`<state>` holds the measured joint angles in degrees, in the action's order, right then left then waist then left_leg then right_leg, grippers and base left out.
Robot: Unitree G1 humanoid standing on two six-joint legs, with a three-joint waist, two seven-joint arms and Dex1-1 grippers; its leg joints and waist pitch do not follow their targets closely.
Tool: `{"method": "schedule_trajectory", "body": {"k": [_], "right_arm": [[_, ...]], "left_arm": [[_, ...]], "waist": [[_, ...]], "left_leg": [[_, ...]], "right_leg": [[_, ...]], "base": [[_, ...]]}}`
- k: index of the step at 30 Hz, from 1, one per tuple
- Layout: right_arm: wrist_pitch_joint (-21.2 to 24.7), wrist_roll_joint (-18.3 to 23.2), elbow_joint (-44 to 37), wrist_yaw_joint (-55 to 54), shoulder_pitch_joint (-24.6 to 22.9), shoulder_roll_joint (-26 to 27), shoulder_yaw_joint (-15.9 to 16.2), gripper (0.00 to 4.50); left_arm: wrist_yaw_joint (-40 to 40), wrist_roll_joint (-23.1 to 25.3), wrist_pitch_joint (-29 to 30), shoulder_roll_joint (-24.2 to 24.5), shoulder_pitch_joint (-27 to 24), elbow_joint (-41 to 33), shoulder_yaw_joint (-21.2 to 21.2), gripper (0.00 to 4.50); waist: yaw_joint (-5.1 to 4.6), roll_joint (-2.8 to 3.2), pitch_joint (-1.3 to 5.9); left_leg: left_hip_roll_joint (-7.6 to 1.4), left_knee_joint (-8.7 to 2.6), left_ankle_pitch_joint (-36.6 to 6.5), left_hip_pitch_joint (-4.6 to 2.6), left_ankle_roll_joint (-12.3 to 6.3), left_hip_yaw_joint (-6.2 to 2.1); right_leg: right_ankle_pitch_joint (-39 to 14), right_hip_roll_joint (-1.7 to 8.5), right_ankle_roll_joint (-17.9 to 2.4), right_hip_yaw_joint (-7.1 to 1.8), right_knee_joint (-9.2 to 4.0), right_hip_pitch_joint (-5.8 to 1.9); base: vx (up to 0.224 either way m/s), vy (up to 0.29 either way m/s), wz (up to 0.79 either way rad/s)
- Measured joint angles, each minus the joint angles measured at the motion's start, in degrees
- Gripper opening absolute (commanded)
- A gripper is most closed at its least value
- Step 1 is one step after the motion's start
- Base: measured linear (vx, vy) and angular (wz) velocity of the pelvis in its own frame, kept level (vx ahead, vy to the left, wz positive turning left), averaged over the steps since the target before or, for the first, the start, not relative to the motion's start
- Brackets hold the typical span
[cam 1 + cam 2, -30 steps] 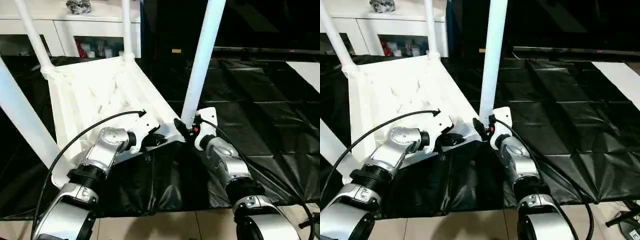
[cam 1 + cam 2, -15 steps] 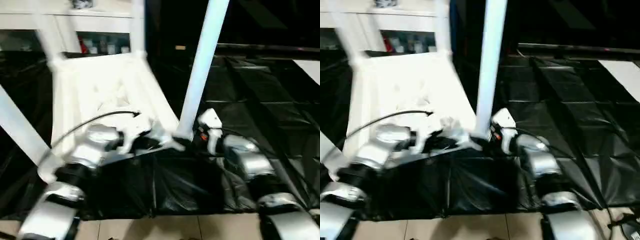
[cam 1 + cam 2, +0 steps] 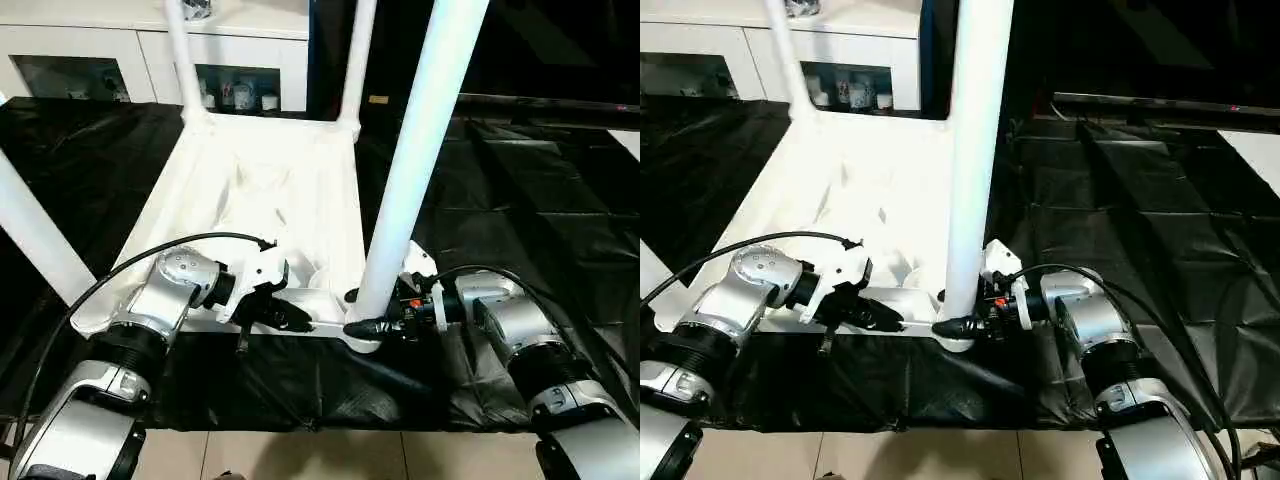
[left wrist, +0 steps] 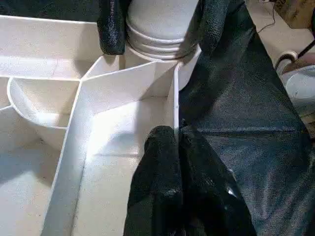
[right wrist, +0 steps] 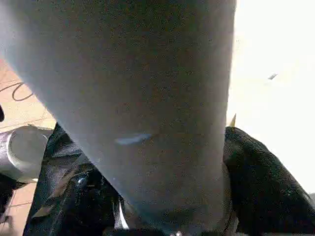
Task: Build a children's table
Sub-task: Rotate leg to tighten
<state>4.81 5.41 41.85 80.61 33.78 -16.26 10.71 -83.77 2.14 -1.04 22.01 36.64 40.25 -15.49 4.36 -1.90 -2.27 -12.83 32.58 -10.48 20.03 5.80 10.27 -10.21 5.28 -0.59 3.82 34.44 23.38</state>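
Tabletop ribs, left claw pinching rim

One tabletop is counted, lying underside up, and four white legs are seen rising from its corners — the near right leg, the near left leg, the far left leg and the far right leg. Two hands are counted — the left hand and the right hand. One cabinet is seen behind.
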Motion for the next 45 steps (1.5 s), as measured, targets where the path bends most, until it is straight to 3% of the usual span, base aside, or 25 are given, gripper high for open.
{"method": "schedule_trajectory", "body": {"k": [8, 11, 14, 19, 25, 27, 28, 35, 40, 45], "right_arm": [[0.09, 0.25, -0.66, -1.55, -0.94, 0.57, -1.13, 2.67], [-1.18, 0.53, 0.56, -12.58, -2.02, 4.03, -5.27, 2.67], [-2.21, 0.95, 2.33, -23.85, -2.15, 6.90, -8.67, 2.65], [-3.91, 1.22, 3.27, -39.65, -2.46, 11.01, -13.05, 2.65], [-5.52, 0.69, 3.27, -50.95, -2.60, 14.86, -15.07, 2.65], [-6.38, 0.49, 3.27, -51.25, -2.75, 14.93, -15.07, 2.65], [-6.79, 0.36, 3.31, -51.52, -2.81, 14.97, -15.06, 2.99], [-7.02, -0.45, 3.50, -46.11, -2.63, 12.42, -13.65, 3.67], [-4.05, -0.09, 0.75, -31.18, -3.00, 6.57, -9.68, 3.67], [-2.51, 0.76, -1.31, -18.52, -3.50, 2.33, -6.23, 3.67]], "left_arm": [[1.27, -0.04, 0.06, -0.14, 0.00, 0.30, 0.55, 0.00], [8.31, 0.70, 0.37, -0.91, 0.00, 1.40, 2.34, 0.00], [14.84, 2.02, 2.02, -3.16, -0.05, 1.13, 3.41, 0.00], [25.07, 3.49, 5.16, -8.02, -1.58, -1.75, 4.00, 0.00], [30.92, 5.54, 7.31, -10.76, -2.51, -4.35, 4.25, 0.00], [30.99, 5.55, 7.29, -10.76, -2.56, -4.44, 4.19, 0.00], [30.98, 5.55, 7.24, -10.76, -2.56, -4.44, 4.10, 0.00], [29.68, 5.52, 5.72, -10.00, -2.55, -4.50, 3.42, 0.00], [22.06, 3.89, 3.34, -6.53, -2.54, -4.37, 3.22, 0.00], [13.49, 1.52, 0.85, -3.67, -2.54, -3.03, 3.03, 0.00]], "waist": [[0.28, -0.01, 0.01], [0.07, -0.05, 0.00], [-1.23, -0.07, -0.02], [-2.27, -0.09, -0.01], [-2.56, -0.03, 0.06], [-2.56, 0.03, 0.07], [-2.56, 0.08, 0.07], [-2.50, 0.12, 0.05], [-2.52, 0.15, 0.05], [-1.92, 0.14, 0.04]], "left_leg": [[-0.01, 0.00, 0.01, -0.01, 0.01, 0.00], [-0.01, 0.05, 0.03, -0.11, 0.04, -0.01], [0.05, 0.06, 0.04, -0.12, 0.06, -0.13], [0.06, 0.05, 0.04, -0.08, 0.06, -0.21], [0.06, -0.12, 0.03, -0.06, 0.07, -0.11], [0.07, -0.12, 0.03, -0.06, 0.07, -0.10], [0.07, -0.12, 0.03, -0.05, 0.07, -0.09], [0.08, -0.15, 0.00, 0.03, 0.05, -0.09], [0.04, -0.39, 0.01, 0.05, 0.04, -0.08], [-0.02, -0.30, 0.00, 0.06, 0.00, -0.07]], "right_leg": [[0.00, -0.01, 0.00, 0.00, 0.05, -0.03], [0.03, -0.01, -0.03, -0.05, 0.23, -0.11], [-0.09, -0.01, 0.18, -0.09, 0.19, -0.09], [-0.07, -0.02, 0.18, -0.08, 0.18, -0.08], [-0.04, -0.04, 0.14, -0.08, 0.04, -0.09], [-0.04, -0.04, 0.13, -0.08, 0.01, -0.09], [-0.04, -0.04, 0.13, -0.08, 0.01, -0.09], [-0.04, -0.04, 0.13, -0.08, -0.12, -0.09], [-0.05, -0.13, 0.13, 0.01, -0.25, -0.06], [-0.05, -0.13, 0.13, 0.04, -0.26, -0.06]], "base": [[0.000, 0.000, 0.00], [0.000, 0.000, 0.00], [0.000, 0.000, 0.00], [0.000, 0.000, 0.00], [0.000, 0.000, 0.00], [0.000, 0.000, 0.00], [0.000, 0.000, 0.00], [0.000, 0.000, 0.00], [0.000, 0.000, 0.00], [0.000, 0.000, 0.00]]}}
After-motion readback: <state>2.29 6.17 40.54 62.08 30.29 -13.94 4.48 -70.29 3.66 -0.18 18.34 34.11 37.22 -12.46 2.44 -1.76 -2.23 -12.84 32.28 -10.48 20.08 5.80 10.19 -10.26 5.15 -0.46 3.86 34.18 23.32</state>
